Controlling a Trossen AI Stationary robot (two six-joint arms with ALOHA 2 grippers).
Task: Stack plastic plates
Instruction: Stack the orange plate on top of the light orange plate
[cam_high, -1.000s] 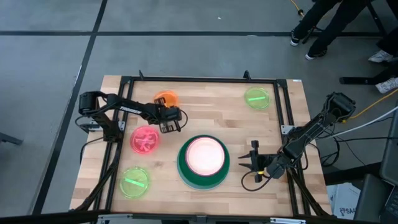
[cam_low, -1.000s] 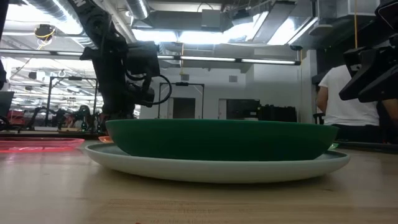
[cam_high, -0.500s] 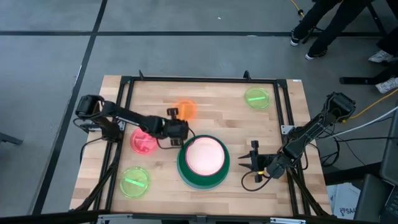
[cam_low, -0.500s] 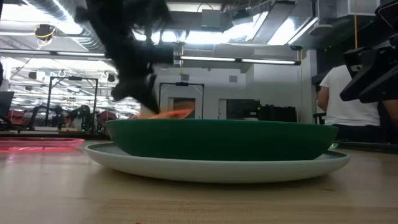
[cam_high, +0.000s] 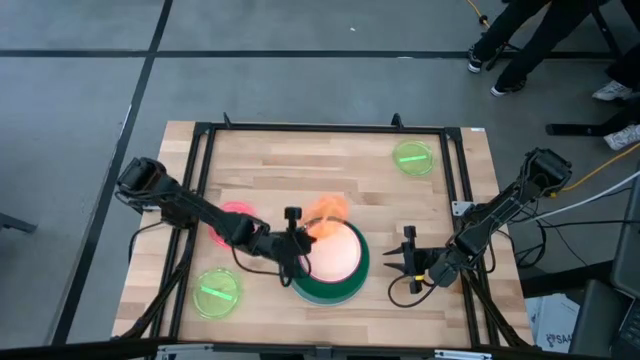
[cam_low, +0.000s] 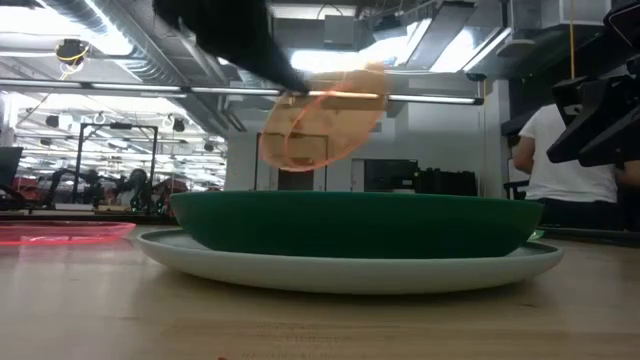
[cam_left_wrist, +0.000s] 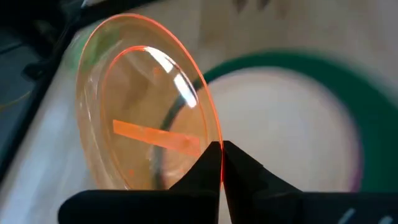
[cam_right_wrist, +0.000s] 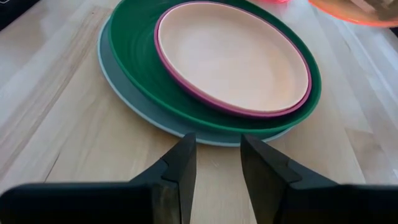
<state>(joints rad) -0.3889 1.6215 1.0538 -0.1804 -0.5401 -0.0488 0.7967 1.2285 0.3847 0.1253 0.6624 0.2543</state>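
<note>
A stack (cam_high: 328, 262) stands in the table's near middle: a light blue plate (cam_right_wrist: 127, 93) at the bottom, then dark green (cam_right_wrist: 134, 43), magenta and peach (cam_right_wrist: 233, 59). My left gripper (cam_high: 300, 236) is shut on the translucent orange plate (cam_high: 328, 212), which hangs over the stack's far left part. The pink-red plate (cam_high: 236, 212) lies flat, partly under my left arm. Two lime green plates lie flat, one near left (cam_high: 217, 292) and one far right (cam_high: 412, 157). My right gripper (cam_high: 406, 258) waits open, to the right of the stack. My left gripper pinches the orange plate's rim (cam_left_wrist: 214, 134) between its two fingers, one on each face. The fingers (cam_left_wrist: 205, 165) come slanting down from the table's left. The plate (cam_low: 322, 118) is lifted clear and tilted steeply above the green plate (cam_low: 355, 222).
A black frame (cam_high: 320, 128) runs around the wooden table top. Bare wood lies between the stack and the far edge. People stand beyond the table's far right corner (cam_high: 520, 40), and one shows in the low view (cam_low: 555, 150).
My left gripper has carried the orange plate from the table's far left toward the right and near, to above the stack. The plate has been lifted off the table and tipped from flat to steeply tilted. The arm now covers part of the pink-red plate.
</note>
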